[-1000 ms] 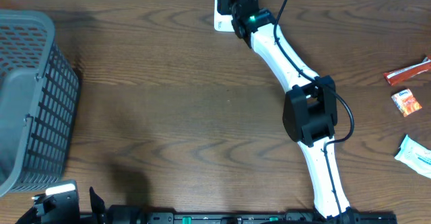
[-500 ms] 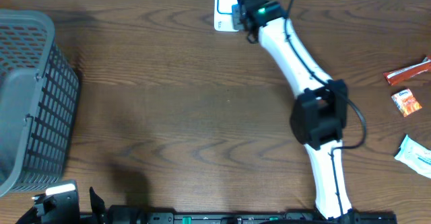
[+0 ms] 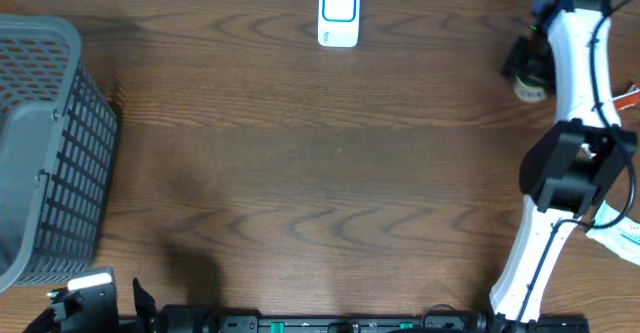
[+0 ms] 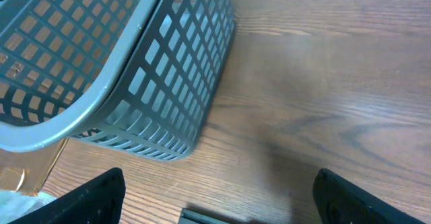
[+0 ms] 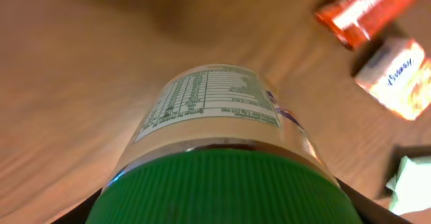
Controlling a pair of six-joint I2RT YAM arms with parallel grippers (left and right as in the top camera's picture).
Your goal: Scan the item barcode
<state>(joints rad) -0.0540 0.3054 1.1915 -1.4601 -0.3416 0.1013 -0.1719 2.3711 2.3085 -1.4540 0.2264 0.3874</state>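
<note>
Across the brown wooden desk (image 3: 300, 173), a grey lattice basket (image 3: 45, 143) stands at the left edge. The left gripper (image 4: 221, 194) is held high beside it at the near edge, jaws wide and empty. A white scanner (image 3: 339, 13) with a blue face lies at the far edge, in the middle. At the right, the right arm (image 3: 572, 53) bends up to the far corner. The right gripper (image 5: 225, 204) has its jaws clamped on a green-capped bottle (image 5: 215, 109), held over the desk near an orange packet (image 5: 357, 9) and a small snack packet (image 5: 399, 76).
</note>
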